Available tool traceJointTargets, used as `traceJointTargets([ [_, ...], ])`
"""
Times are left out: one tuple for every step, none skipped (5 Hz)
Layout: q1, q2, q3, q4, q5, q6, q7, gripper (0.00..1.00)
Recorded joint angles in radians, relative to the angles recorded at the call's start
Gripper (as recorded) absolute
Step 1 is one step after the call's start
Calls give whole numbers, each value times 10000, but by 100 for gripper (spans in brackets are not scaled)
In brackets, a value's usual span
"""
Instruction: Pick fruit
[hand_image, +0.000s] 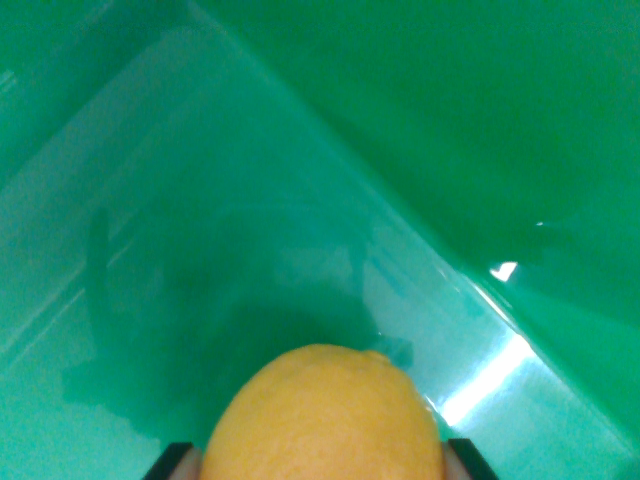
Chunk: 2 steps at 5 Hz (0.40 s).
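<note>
claw (320, 470) pinches the lemon (325, 415) between dark fingers (168, 462), apparently over the green bin (250, 200) floor. step: carrying. next: lower, release.

a yellow-orange lemon (325, 415) fills the bottom centre of the wrist view, flanked by the gripper (322, 462), whose dark fingertips (168, 462) show at either side. behind it lies the glossy green bin (420, 150), its walls meeting the floor.
</note>
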Motion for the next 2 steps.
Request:
traceJointTargets([
  [0, 0, 0, 0, 0, 0, 0, 100],
  [2, -70, 2, 119, 11, 189, -20, 100],
])
